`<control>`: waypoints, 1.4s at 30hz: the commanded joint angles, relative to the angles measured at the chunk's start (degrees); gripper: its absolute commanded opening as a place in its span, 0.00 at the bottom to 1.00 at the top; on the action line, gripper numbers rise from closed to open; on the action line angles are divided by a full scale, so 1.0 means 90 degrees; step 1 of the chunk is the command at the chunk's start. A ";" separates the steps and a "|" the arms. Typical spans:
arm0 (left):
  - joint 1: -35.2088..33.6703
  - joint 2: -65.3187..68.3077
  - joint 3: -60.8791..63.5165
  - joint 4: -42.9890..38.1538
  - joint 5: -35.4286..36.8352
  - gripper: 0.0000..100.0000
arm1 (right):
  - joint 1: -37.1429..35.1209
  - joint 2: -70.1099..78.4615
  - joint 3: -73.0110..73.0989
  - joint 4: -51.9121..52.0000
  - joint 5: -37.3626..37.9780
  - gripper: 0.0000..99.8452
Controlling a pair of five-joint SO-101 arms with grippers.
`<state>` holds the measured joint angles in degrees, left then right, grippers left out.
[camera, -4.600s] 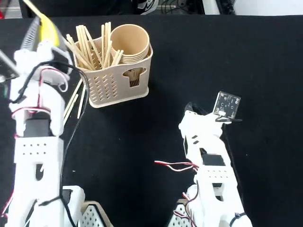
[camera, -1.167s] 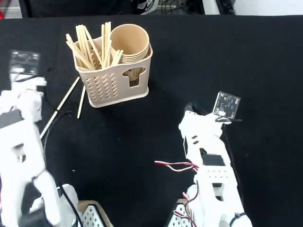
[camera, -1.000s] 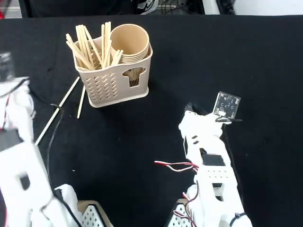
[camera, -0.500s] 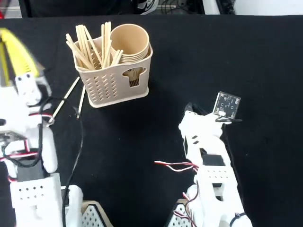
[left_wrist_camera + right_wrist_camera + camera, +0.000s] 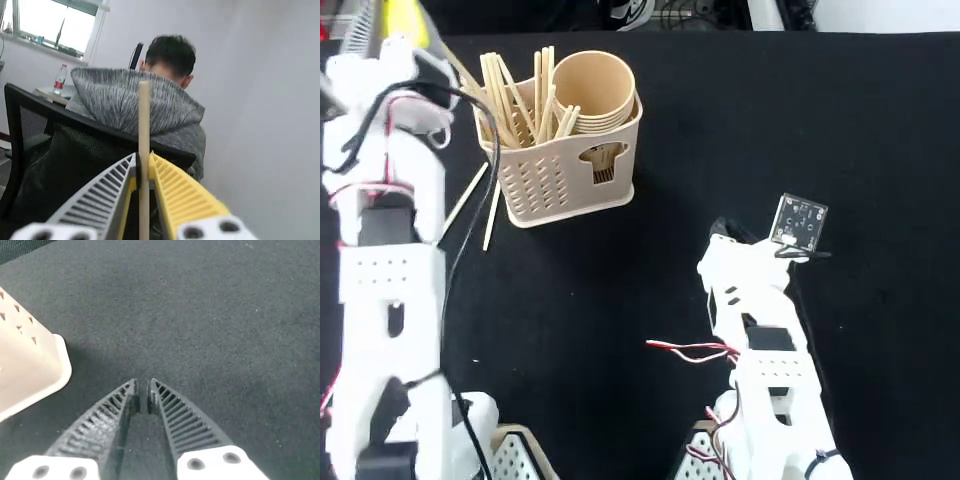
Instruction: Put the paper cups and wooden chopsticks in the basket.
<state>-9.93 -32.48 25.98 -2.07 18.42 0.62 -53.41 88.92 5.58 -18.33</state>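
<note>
A beige slotted basket stands at the back left of the black table. It holds a stack of paper cups and a bundle of wooden chopsticks. Two more chopsticks lie on the cloth just left of the basket. My left gripper is raised at the back left corner, beside the basket. In the left wrist view it is shut on one chopstick that sticks out past its tips. My right gripper is shut and empty, low over bare cloth near the basket's corner.
The right arm is folded at the front right of the table. The left arm runs along the left edge, its cable hanging beside the loose chopsticks. Bare cloth spreads right of the basket. A black mesh chair stands beyond the table.
The left arm has risen a little higher at the back left corner beside the basket. The right arm has kept still.
</note>
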 commanded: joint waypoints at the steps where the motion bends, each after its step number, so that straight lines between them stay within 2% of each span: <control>1: -0.0054 0.0410 -0.0308 0.0000 0.0117 0.03 | -0.0088 -0.0015 -0.0044 -0.0147 0.0059 0.05; 6: 0.0005 0.0371 0.0298 -0.0391 0.0117 0.03 | -0.0088 -0.0015 -0.0044 -0.0147 0.0059 0.05; 8: 0.0015 0.0205 0.0532 -0.0107 0.0107 0.04 | -0.0088 -0.0015 -0.0044 -0.0147 0.0059 0.05; 12: 0.0161 -0.0322 0.0415 0.1436 0.0195 0.18 | -0.0088 -0.0015 -0.0044 -0.0147 0.0059 0.05; 15: 0.0200 -0.0772 0.0054 0.2686 0.0176 0.20 | -0.0088 -0.0015 -0.0044 -0.0147 0.0059 0.05; 18: 0.0142 -0.1094 -0.0230 0.3516 0.0147 0.21 | -0.0088 -0.0015 -0.0044 -0.0147 0.0059 0.05; 24: -0.0718 -0.1143 -0.0698 0.4991 -0.1192 0.21 | -0.0088 -0.0015 -0.0044 -0.0147 0.0059 0.05; 28: -0.1538 -0.0332 -0.1050 0.5958 -0.1739 0.21 | -0.0088 -0.0015 -0.0044 -0.0147 0.0059 0.05; 31: -0.1919 0.0674 -0.1382 0.6379 -0.2491 0.21 | -0.0088 -0.0015 -0.0044 -0.0147 0.0059 0.05; 37: -0.1949 0.2813 -0.2105 0.7111 -0.4024 0.21 | -0.0088 -0.0015 -0.0044 -0.0147 0.0059 0.05; 42: -0.1773 0.4337 -0.2486 0.7013 -0.4376 0.21 | -0.0088 -0.0015 -0.0034 -0.0147 0.0059 0.05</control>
<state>-26.99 -1.71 8.84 61.67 -18.86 0.62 -53.41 88.92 5.58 -18.33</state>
